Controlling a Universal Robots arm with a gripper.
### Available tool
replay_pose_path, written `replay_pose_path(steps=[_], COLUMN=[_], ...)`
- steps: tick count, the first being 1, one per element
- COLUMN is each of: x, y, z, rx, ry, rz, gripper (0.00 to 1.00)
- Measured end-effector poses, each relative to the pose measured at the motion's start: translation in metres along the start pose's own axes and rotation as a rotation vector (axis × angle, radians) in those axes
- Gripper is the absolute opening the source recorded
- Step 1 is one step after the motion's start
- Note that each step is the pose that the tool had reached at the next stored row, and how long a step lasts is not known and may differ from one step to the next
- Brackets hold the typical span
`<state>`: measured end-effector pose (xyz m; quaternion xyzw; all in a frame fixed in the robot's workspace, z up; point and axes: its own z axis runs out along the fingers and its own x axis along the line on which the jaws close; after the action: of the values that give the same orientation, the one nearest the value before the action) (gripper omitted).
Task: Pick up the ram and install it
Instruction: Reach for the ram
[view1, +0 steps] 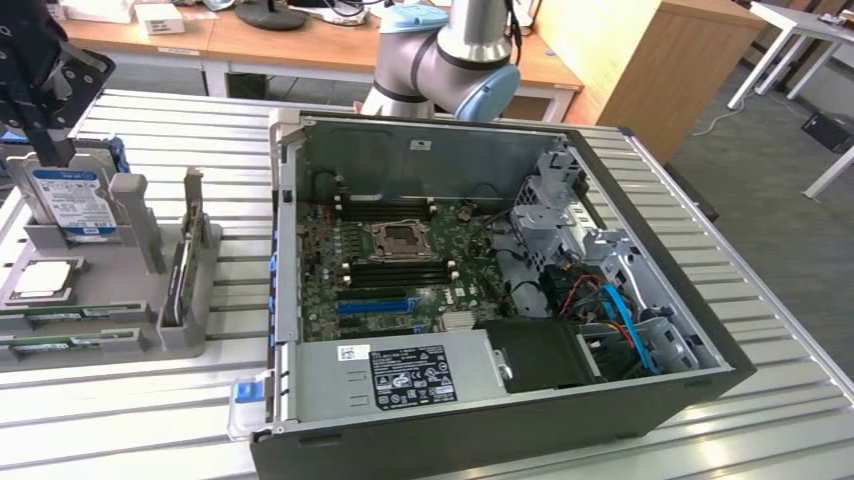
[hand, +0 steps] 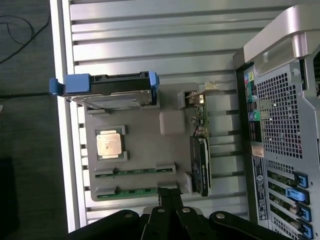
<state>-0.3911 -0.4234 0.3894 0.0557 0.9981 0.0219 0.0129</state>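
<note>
Above tray (hand: 145, 150) | gripper (hand: 170, 192) closed | ram (hand: 135, 171) in tray | drive label (view1: 78, 200) unreadable

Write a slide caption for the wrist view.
Shut claw over grey tray holding two memory sticks, beside the computer case.

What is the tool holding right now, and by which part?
Nothing. The tool is shut with nothing between its tips, above the grey tray, where the ram lies in its slot.

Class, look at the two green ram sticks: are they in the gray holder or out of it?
In. Both ram sticks stand on edge in slots of the gray holder, next to the processor chip.
</note>
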Motion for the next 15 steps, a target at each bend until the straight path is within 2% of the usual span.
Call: replay_pose_path(steps=[6, 12, 15], x=[0.0002, 0.0088, 0.0095], y=[-0.0006, -0.0016, -0.0017], z=[-0.0001, -0.0002, -0.0003], rx=[0.0, -0.0001, 0.0], ry=[0.0, 0.0, 0.0], rz=[0.0, 0.0, 0.0], gripper=[0.11, 0.11, 0.11])
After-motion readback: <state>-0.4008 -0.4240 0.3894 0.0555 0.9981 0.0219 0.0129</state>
